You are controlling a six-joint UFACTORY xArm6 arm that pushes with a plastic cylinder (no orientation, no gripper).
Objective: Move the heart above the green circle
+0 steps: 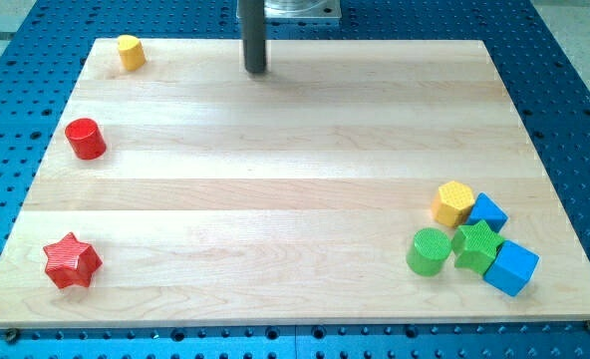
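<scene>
Nothing of the task looks done yet. My tip (255, 70) is a bare rod end with nothing to grasp with, and it touches no block. The likely heart, a small yellow block (129, 52) whose shape is hard to read, sits well off to the view's left of my tip and slightly higher. The green circle (430, 250) lies far toward the view's lower right on the worktop (275, 199), among other blocks. The whole push across remains.
</scene>
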